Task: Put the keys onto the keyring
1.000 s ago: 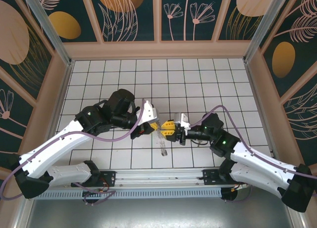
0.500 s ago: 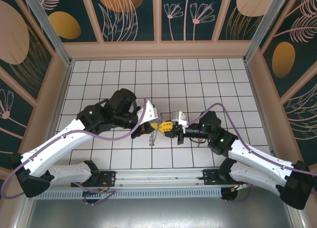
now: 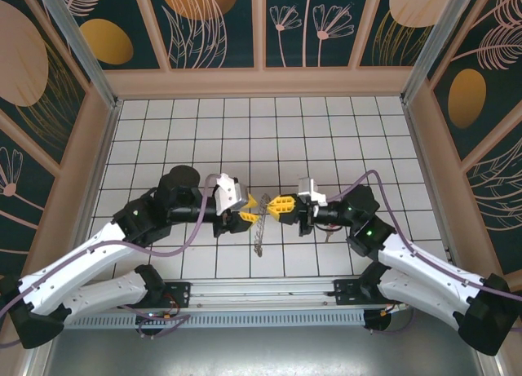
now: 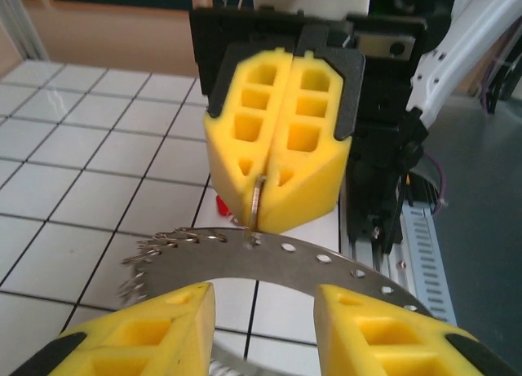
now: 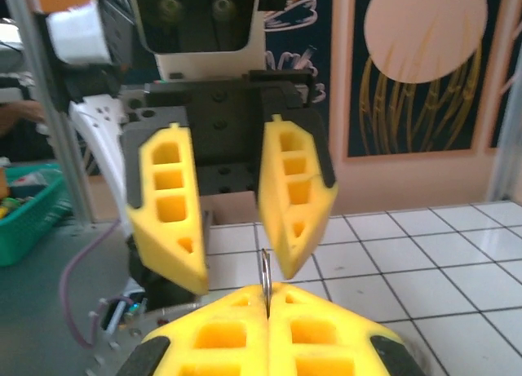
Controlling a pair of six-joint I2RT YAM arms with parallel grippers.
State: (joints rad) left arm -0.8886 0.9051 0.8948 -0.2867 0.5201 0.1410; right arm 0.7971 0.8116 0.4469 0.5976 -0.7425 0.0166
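Centre frame: clamped fully shut on keyring (image 4: 326, 260) edge with right gripper (image 4: 259, 217). Parted partway at left gripper (image 5: 241, 270), holding nothing, just opposite.

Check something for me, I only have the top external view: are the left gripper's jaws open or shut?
Observer: Open. The right wrist view shows the left gripper head-on, its yellow fingers apart.
Operator: Then what holds the keyring?
Observer: The right gripper is shut on the keyring. The left wrist view shows the ring's thin edge pinched between its pads.
Operator: Any sign of the key?
Observer: In the left wrist view a small red piece peeks out low behind the right gripper's fingers. It may be the key's head, but too little shows to be sure.
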